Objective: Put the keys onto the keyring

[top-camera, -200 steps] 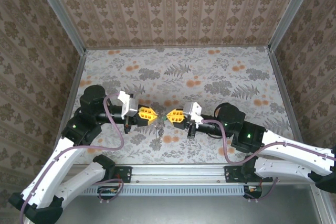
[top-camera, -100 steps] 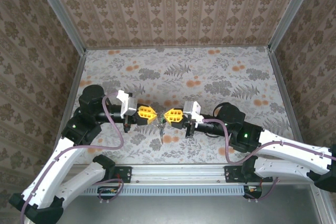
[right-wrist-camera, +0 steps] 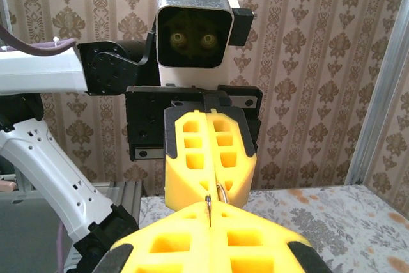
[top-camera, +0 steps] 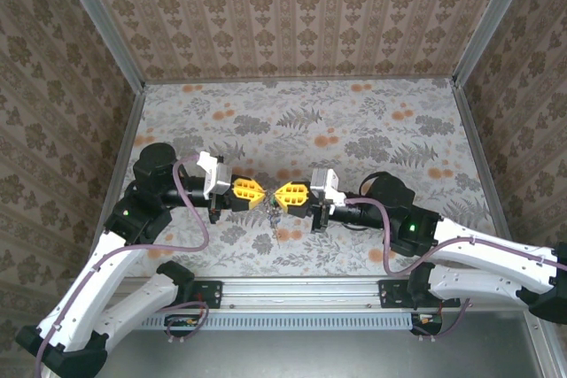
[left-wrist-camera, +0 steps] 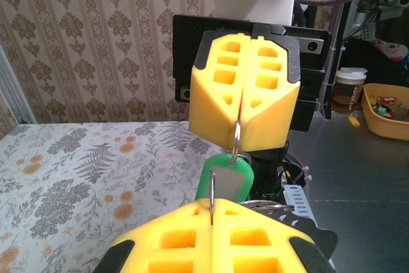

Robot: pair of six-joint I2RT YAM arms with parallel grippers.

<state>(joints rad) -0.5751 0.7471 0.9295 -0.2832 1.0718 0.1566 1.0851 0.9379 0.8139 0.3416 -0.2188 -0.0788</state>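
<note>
Left gripper (top-camera: 259,192) and right gripper (top-camera: 282,194) tip to tip, each clamped shut on thin wire, apparently two separate rings. Green-headed key (left-wrist-camera: 225,180) hanging just below the keyring, nearer the right arm.

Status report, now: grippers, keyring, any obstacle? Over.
Shut: left gripper and right gripper, tip to tip. Left pinches the keyring, right the green key's own ring; green key hangs between them. No obstruction seen.

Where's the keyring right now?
In the left wrist view, the keyring is pinched mid-air by the left gripper, facing the right gripper, above the table's near middle, beside the green-headed key.
</note>
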